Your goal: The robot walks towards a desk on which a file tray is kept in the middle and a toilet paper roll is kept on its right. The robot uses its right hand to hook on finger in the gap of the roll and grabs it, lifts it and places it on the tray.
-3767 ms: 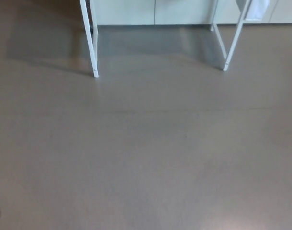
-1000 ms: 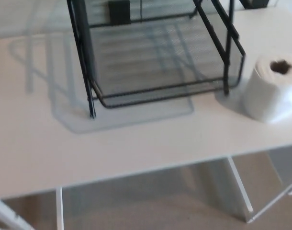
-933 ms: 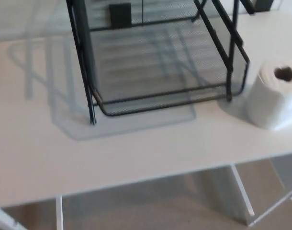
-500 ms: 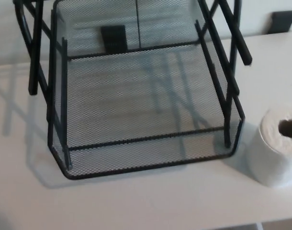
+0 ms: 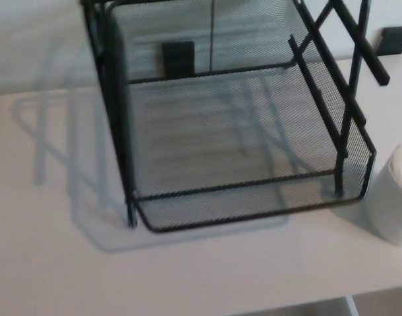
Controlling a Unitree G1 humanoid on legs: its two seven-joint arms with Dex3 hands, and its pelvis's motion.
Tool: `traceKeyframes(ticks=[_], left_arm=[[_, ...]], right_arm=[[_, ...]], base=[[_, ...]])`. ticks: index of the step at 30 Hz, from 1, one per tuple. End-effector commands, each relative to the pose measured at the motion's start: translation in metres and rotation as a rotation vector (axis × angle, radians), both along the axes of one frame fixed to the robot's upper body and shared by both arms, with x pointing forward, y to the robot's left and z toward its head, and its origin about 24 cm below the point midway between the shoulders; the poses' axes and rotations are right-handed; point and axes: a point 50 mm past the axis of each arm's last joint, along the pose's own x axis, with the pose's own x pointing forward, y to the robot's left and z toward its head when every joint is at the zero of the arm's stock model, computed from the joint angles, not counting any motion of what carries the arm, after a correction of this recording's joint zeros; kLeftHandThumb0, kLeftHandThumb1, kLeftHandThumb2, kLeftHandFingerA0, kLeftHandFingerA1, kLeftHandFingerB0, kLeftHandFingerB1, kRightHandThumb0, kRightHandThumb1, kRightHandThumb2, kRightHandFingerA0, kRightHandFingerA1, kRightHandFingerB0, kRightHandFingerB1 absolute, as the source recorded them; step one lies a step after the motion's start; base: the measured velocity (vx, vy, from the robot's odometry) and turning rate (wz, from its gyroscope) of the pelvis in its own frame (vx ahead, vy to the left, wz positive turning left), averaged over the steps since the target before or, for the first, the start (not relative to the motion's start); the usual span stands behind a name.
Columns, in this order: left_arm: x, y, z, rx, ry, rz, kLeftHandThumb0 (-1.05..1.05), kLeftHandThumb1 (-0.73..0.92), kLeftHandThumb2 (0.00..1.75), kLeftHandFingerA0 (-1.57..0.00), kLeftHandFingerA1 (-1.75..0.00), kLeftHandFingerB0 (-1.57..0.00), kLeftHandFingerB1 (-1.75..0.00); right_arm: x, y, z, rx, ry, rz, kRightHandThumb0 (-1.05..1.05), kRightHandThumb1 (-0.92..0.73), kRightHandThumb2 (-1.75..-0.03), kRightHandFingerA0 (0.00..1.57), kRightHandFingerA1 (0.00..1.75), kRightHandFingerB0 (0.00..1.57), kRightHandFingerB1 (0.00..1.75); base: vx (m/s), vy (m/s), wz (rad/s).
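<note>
White, smooth desk top [image 5: 43,263] carries a black wire-mesh file tray [image 5: 254,201] in the middle, with thin rods rising from its rectangular frame. Just beside its right front corner stands the soft white toilet paper roll [image 5: 399,197], cut by the picture's edge. Two small black blocks [image 5: 178,58] sit behind. Neither the left hand nor the right hand shows.

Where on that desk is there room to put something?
Bare desk lies left of the file tray and along its front. The tray's mesh floor is empty too. Crowded at right: the toilet paper roll sits by the tray's corner.
</note>
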Motion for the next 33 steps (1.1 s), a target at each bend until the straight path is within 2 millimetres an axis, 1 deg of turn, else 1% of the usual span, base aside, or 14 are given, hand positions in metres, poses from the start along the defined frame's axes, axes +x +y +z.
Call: traceKeyframes(ticks=[1,7,8,11,13,15,17,19,23,24,26,31,32,33], left_arm=[[-0.009,0.009,0.005,0.018,0.009,-0.009,-1.05,0.6,1.18,-0.27,-0.78,-0.08,-0.65],[-0.015,0.012,0.006,0.006,-0.002,0.035,-1.05,0.6,1.2,-0.05,-0.7,-0.08,-0.6],[-0.015,0.014,0.008,0.02,0.007,0.006,-1.05,0.61,1.22,-0.06,-0.73,-0.09,-0.63],[-0.016,0.018,0.011,0.061,-0.002,0.023,-1.05,0.63,1.23,-0.1,-0.72,-0.09,-0.62],[-0.019,0.019,0.012,0.043,-0.008,0.012,-1.04,0.64,1.23,0.0,-0.68,-0.09,-0.59],[-0.02,0.019,0.012,0.043,-0.008,0.016,-1.04,0.64,1.22,-0.01,-0.68,-0.08,-0.59],[-0.018,0.018,0.012,0.045,-0.002,-0.006,-1.05,0.64,1.22,-0.13,-0.73,-0.1,-0.62],[-0.015,0.017,0.011,0.054,0.0,-0.005,-1.05,0.63,1.21,-0.17,-0.75,-0.09,-0.64],[-0.011,0.017,0.013,0.049,-0.006,-0.011,-1.05,0.63,1.2,-0.16,-0.74,-0.09,-0.62],[-0.011,0.017,0.013,0.046,-0.019,0.011,-1.05,0.61,1.19,-0.13,-0.73,-0.09,-0.62],[-0.01,0.017,0.013,0.044,-0.01,-0.013,-1.05,0.62,1.2,-0.1,-0.71,-0.09,-0.6],[-0.011,0.015,0.011,0.04,-0.011,0.007,-1.05,0.6,1.2,-0.12,-0.74,-0.11,-0.64],[-0.011,0.015,0.011,0.04,-0.015,0.011,-1.05,0.62,1.22,-0.1,-0.73,-0.1,-0.62],[-0.011,0.015,0.011,0.039,-0.027,0.023,-1.05,0.63,1.22,-0.15,-0.74,-0.08,-0.63]], right_arm=[[0.01,-0.021,0.041,-0.074,-0.194,-0.14,-0.6,-0.56,-0.71,0.0,0.04,0.0,0.0],[0.003,-0.026,0.037,0.01,-0.226,-0.231,-0.5,-0.61,-0.71,0.0,0.0,0.0,0.0],[-0.006,-0.023,0.025,-0.003,-0.21,-0.228,-0.54,-0.55,-0.83,0.06,0.61,0.0,0.0],[-0.007,-0.025,0.028,0.009,-0.219,-0.289,-0.53,-0.64,-0.66,0.01,0.69,0.0,0.0],[0.0,-0.032,0.042,0.034,-0.266,-0.29,-0.45,-0.74,-0.67,0.0,0.0,0.0,0.0],[0.009,-0.033,0.055,-0.018,-0.291,-0.286,-0.47,-0.66,-0.69,0.0,0.0,0.0,0.0],[0.029,-0.041,0.084,-0.2,-0.269,-0.208,-0.47,-0.66,-0.71,0.01,0.66,0.0,0.0],[0.045,-0.044,0.103,-0.247,-0.317,-0.16,-0.67,-0.53,-0.85,0.0,0.41,0.0,0.0],[0.074,-0.034,0.14,-0.414,-0.329,-0.023,-0.93,-0.45,-0.74,0.02,0.83,0.0,0.11],[0.082,-0.031,0.148,-0.469,-0.329,0.017,-1.05,-0.54,-0.56,0.13,1.22,0.0,0.33],[0.098,-0.021,0.164,-0.465,-0.379,0.1,-1.05,-0.38,-0.68,0.2,1.58,0.0,0.85],[0.134,0.011,0.197,-0.565,-0.464,0.252,-1.05,-0.48,-0.57,0.15,1.36,0.0,1.12],[0.14,0.018,0.202,-0.607,-0.45,0.277,-0.86,-0.26,-0.92,0.27,0.87,0.02,0.75],[0.144,0.024,0.204,-0.645,-0.431,0.302,-0.81,-0.41,-0.73,0.19,0.94,0.0,0.84]], base=[[-0.15,-0.038,-0.06],[-0.21,-0.156,-0.03],[-0.08,-0.043,0.16],[-0.12,-0.07,-0.02],[-0.11,-0.036,-0.07],[-0.11,0.009,-0.01],[-0.13,0.067,-0.13],[-0.08,0.118,-0.13],[-0.09,0.212,0.01],[-0.09,0.232,0.16],[-0.06,0.085,0.06],[-0.08,0.013,0.1],[-0.08,-0.048,0.1],[-0.06,-0.067,0.08]])
